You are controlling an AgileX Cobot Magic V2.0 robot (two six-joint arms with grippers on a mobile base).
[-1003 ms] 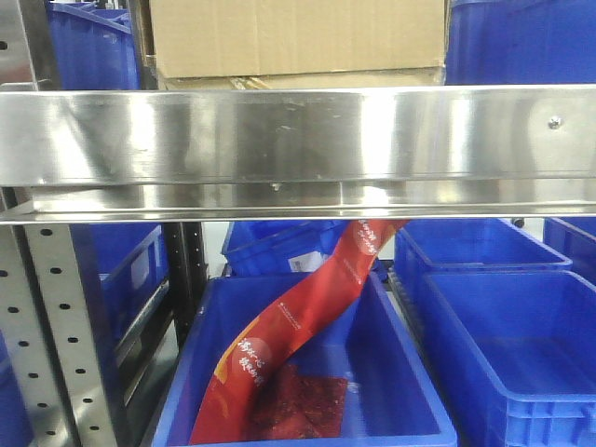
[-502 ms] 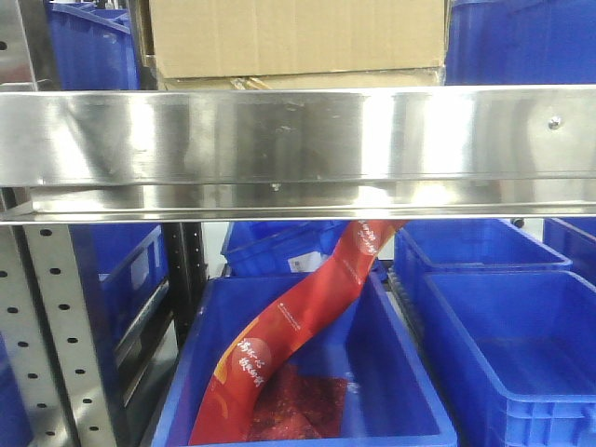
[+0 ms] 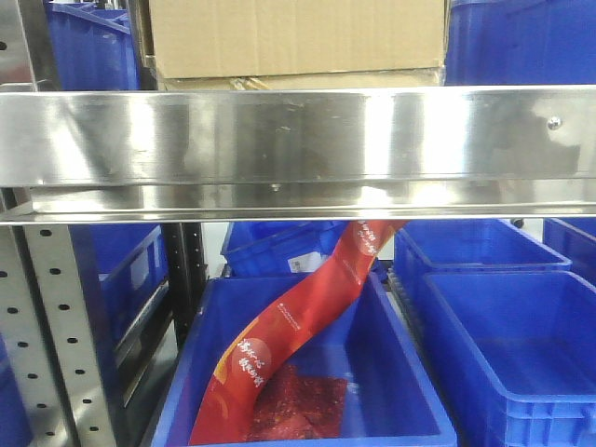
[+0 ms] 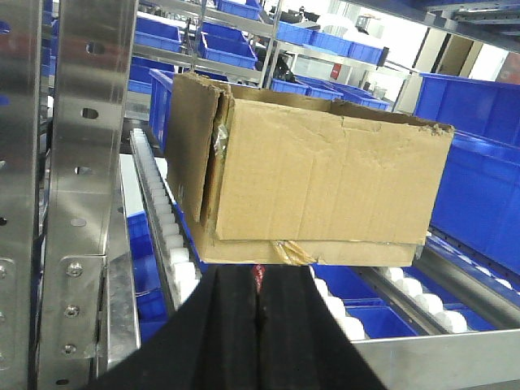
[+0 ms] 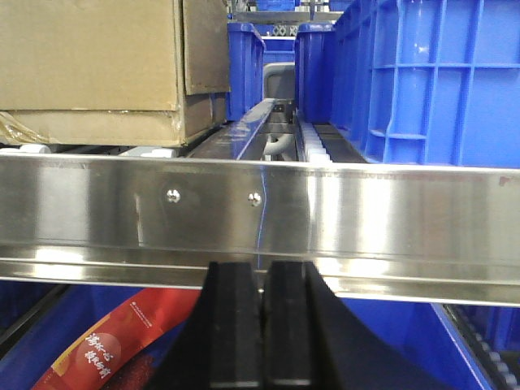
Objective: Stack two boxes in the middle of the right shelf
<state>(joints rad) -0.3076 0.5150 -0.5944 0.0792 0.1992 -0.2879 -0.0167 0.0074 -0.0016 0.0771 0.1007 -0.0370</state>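
My left gripper (image 4: 258, 313) and right gripper (image 5: 262, 325): pads pressed together, nothing between them. The worn brown corrugated cardboard box (image 4: 305, 175) sits on the white roller track (image 4: 175, 252) of the steel shelf (image 3: 298, 140), atop a flattened second carton. Likely light, stiff but crushable; torn flaps. I'd press both side walls, low.

A steel rail (image 3: 298, 149) spans the whole middle of the front view, blocking straight entry. Above it, at upper centre, a cardboard box (image 3: 296, 37) fills the shelf, with a blue bin (image 3: 521, 42) at upper right. Below the rail, an open blue tub (image 3: 410, 400) at lower centre holds a red bag (image 3: 298, 335) slanting across it.
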